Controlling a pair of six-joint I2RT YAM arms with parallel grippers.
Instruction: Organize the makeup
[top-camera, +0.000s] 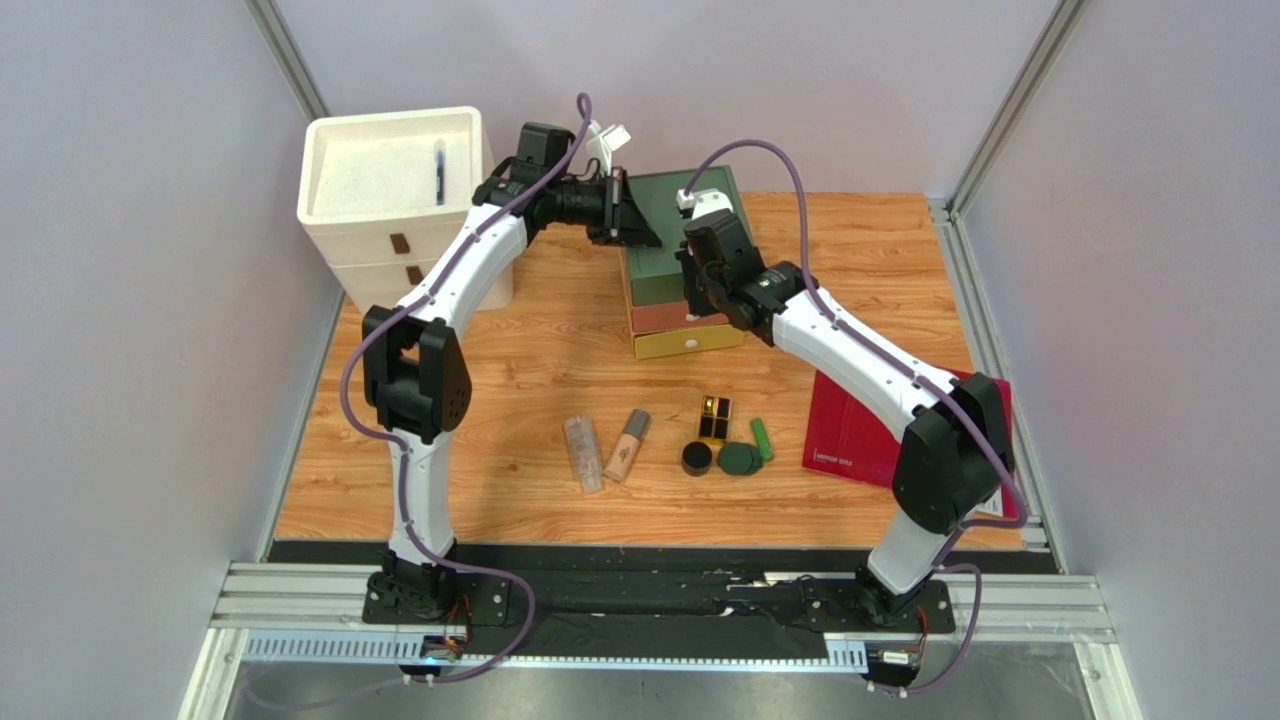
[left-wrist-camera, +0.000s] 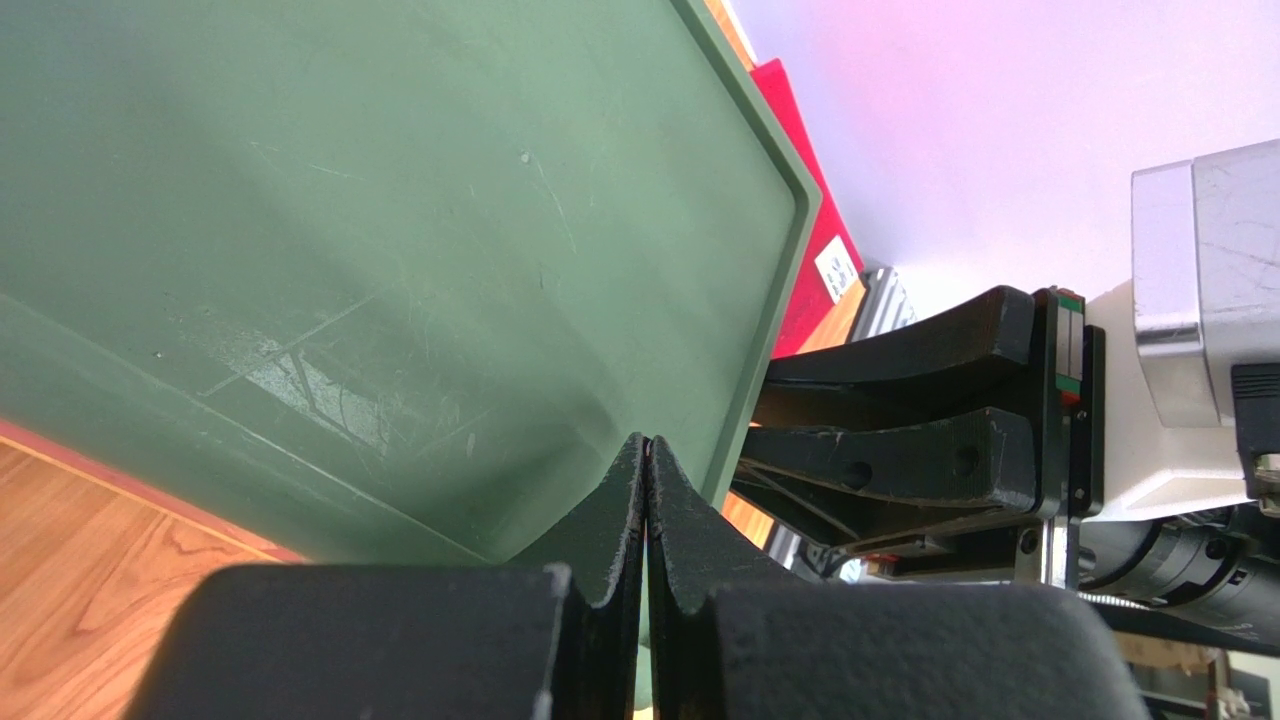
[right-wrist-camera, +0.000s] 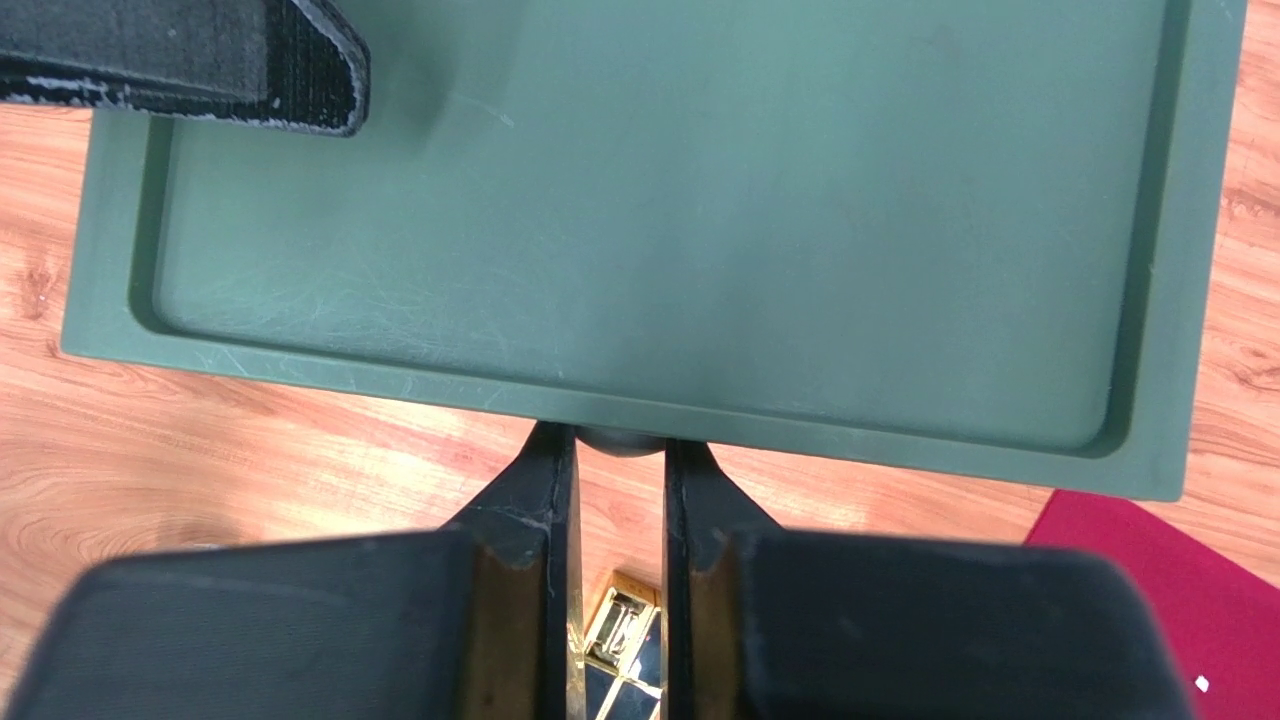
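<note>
The makeup lies in a loose row on the wooden table near the front: a clear tube (top-camera: 582, 452), a beige tube (top-camera: 628, 444), a black-and-gold case (top-camera: 715, 416), a round black jar (top-camera: 697, 458), a dark green compact (top-camera: 738, 459) and a bright green stick (top-camera: 762, 440). Both grippers are farther back at a small drawer unit with a green top (top-camera: 676, 225). My left gripper (top-camera: 637, 210) (left-wrist-camera: 646, 444) is shut and empty, with its tips on the green top's left side. My right gripper (top-camera: 696, 294) (right-wrist-camera: 619, 438) is closed around the green drawer's dark knob (right-wrist-camera: 619, 440). The case (right-wrist-camera: 624, 648) shows below my right gripper's fingers.
The drawer unit has pink and yellow drawers (top-camera: 687, 333) under the green one. A white drawer box (top-camera: 394, 195) stands at the back left. A flat dark red folder (top-camera: 849, 428) lies at the right under the right arm. Frame posts and walls ring the table.
</note>
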